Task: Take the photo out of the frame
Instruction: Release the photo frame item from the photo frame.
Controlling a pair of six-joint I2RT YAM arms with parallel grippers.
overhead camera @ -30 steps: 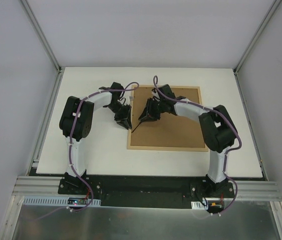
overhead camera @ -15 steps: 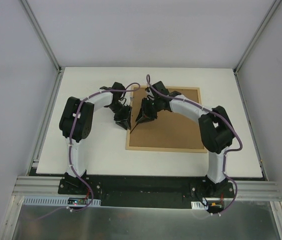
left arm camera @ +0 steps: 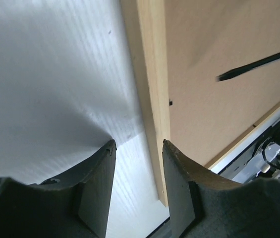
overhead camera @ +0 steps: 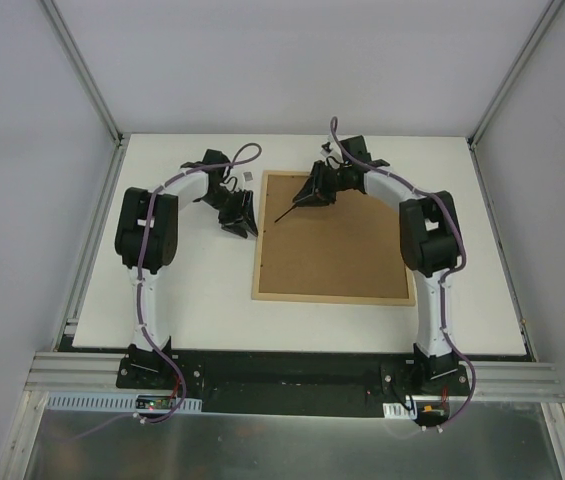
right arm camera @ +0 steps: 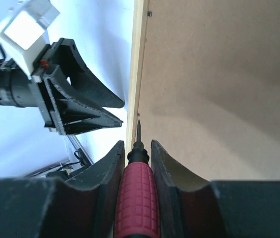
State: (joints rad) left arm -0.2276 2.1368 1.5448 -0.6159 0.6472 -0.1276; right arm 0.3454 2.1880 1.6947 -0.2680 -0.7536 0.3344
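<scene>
1. Work surface. The counter (overhead camera: pixel 192 300) is flat and white, enclosed by pale grey walls (overhead camera: pixel 292 60) with metal corner posts (overhead camera: pixel 82 70). The frame (overhead camera: pixel 342 250) lies flat on it, right of centre, with the brown fibreboard back facing up and the light wood rim showing on all four sides.

2. Hand state. The left hand (overhead camera: pixel 240 215) has its fingers (left arm camera: pixel 97 183) apart and holds nothing. It is positioned at the left rim of the frame, near the middle. The right hand (overhead camera: pixel 319 190) is clamped on the red handle of a screwdriver (right arm camera: pixel 137 193). The black shaft points across the fibreboard toward the left rim (the tip is above the board, just inside that rim).

3. Change from one second earlier. Both hands were then close together near the middle of the left rim. Both are now nearer the far edge and further apart. The frame is in almost the same place.

4. Limits of view. The photo cannot be seen in any view because the frame lies back up. Whether the screwdriver tip touches the board cannot be determined. A small grey item (overhead camera: pixel 247 175) on the counter beyond the left hand is too small to identify.
</scene>
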